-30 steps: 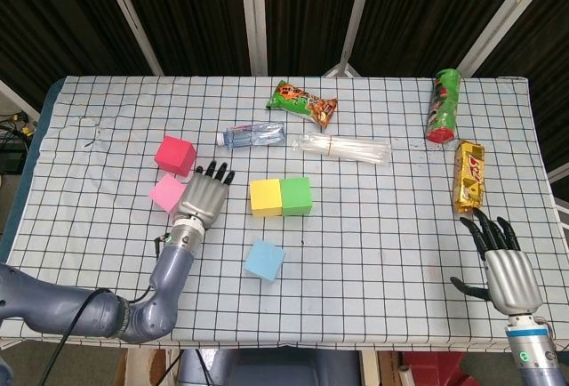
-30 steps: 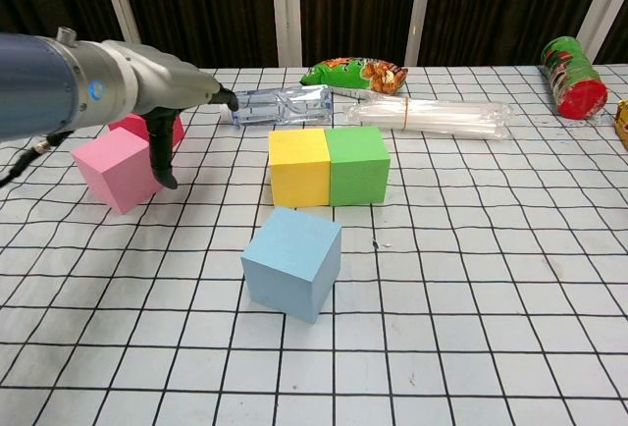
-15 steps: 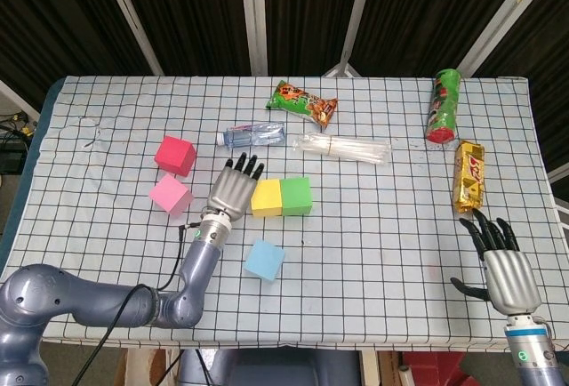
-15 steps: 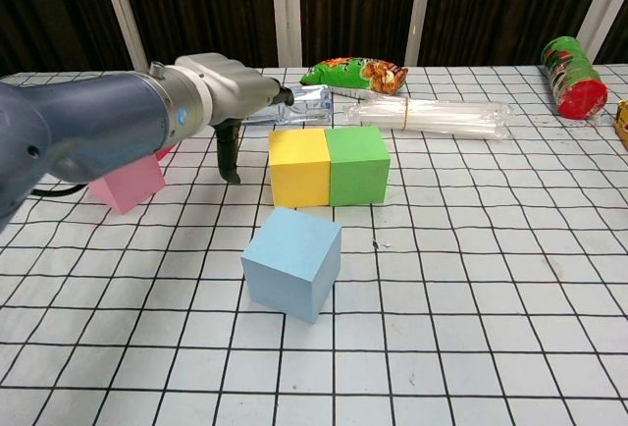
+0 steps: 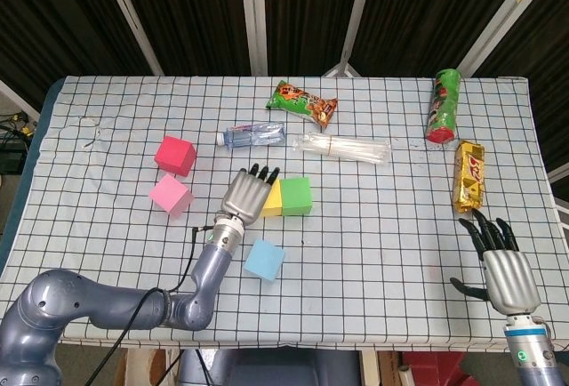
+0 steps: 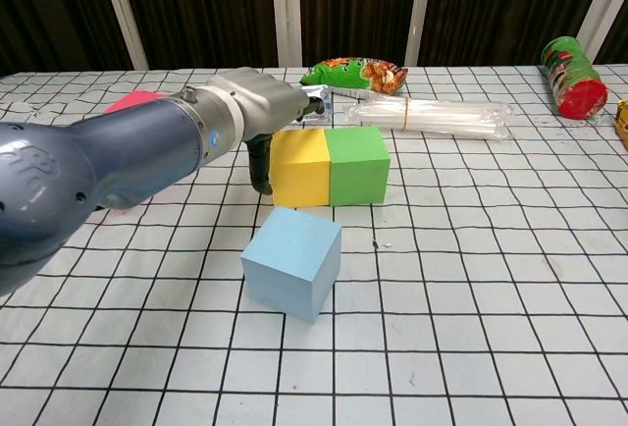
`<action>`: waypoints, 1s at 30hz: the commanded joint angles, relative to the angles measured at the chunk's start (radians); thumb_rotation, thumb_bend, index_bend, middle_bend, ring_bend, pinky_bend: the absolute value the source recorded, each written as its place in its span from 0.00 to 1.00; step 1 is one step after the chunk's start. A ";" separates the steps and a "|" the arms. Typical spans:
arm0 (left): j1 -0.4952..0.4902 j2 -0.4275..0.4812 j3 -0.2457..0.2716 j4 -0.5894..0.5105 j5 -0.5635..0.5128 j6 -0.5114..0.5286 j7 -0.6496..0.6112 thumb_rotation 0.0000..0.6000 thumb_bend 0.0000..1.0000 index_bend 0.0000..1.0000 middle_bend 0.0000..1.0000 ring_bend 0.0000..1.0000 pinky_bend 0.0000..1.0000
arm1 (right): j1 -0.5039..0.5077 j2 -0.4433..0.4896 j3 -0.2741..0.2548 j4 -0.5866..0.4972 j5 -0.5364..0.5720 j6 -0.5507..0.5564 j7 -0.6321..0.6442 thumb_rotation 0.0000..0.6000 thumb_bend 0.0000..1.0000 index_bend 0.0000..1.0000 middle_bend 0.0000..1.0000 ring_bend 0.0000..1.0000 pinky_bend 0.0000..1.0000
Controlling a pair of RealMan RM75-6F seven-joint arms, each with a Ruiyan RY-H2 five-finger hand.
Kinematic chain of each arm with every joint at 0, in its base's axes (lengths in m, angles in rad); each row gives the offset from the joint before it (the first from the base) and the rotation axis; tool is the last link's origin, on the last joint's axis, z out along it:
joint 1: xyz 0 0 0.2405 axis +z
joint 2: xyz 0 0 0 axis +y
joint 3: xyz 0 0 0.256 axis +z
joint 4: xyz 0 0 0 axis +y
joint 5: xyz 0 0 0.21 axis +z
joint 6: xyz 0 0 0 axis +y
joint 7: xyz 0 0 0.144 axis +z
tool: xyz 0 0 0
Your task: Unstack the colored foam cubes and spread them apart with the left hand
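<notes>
The left hand [image 5: 248, 196] hovers over the left side of the yellow cube [image 6: 300, 167], fingers spread and gripping nothing, its thumb hanging down just beside the cube's left face. The yellow cube sits mid-surface, touching the green cube [image 5: 296, 196] on its right. The blue cube [image 5: 265, 260] lies alone nearer the front edge. The pink cube [image 5: 170, 196] and red cube [image 5: 175, 155] sit toward the left edge. The right hand [image 5: 508, 275] rests open at the front right corner.
</notes>
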 commanded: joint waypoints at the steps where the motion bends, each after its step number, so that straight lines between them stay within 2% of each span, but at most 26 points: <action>1: -0.004 -0.026 -0.001 0.032 0.015 0.007 0.005 1.00 0.06 0.13 0.27 0.29 0.51 | -0.001 0.001 -0.001 0.001 0.001 0.000 0.001 1.00 0.06 0.16 0.03 0.14 0.00; 6: -0.007 -0.072 0.005 0.098 0.041 -0.004 0.006 1.00 0.14 0.19 0.34 0.33 0.53 | -0.001 0.003 0.001 0.001 0.003 -0.001 0.005 1.00 0.06 0.16 0.03 0.14 0.00; 10: -0.010 -0.094 0.002 0.128 0.059 -0.021 0.003 1.00 0.23 0.28 0.44 0.41 0.56 | -0.002 0.005 0.001 0.001 0.004 0.001 0.007 1.00 0.06 0.16 0.03 0.14 0.00; 17: 0.003 -0.090 0.001 0.124 0.132 0.005 -0.010 1.00 0.26 0.35 0.53 0.47 0.59 | -0.005 0.011 -0.001 -0.002 -0.005 0.008 0.022 1.00 0.06 0.16 0.03 0.14 0.00; 22: 0.028 -0.015 0.009 0.038 0.191 0.068 0.005 1.00 0.27 0.36 0.54 0.48 0.59 | -0.007 0.013 -0.003 -0.001 -0.008 0.011 0.029 1.00 0.06 0.16 0.03 0.14 0.00; 26: 0.062 0.083 0.034 -0.068 0.222 0.110 0.035 1.00 0.26 0.35 0.54 0.48 0.59 | -0.006 0.012 -0.004 -0.003 -0.014 0.011 0.028 1.00 0.06 0.16 0.03 0.14 0.00; 30: 0.110 0.197 0.059 -0.193 0.253 0.103 -0.008 1.00 0.25 0.34 0.52 0.48 0.59 | -0.008 0.012 -0.005 -0.007 -0.016 0.013 0.024 1.00 0.06 0.16 0.03 0.14 0.00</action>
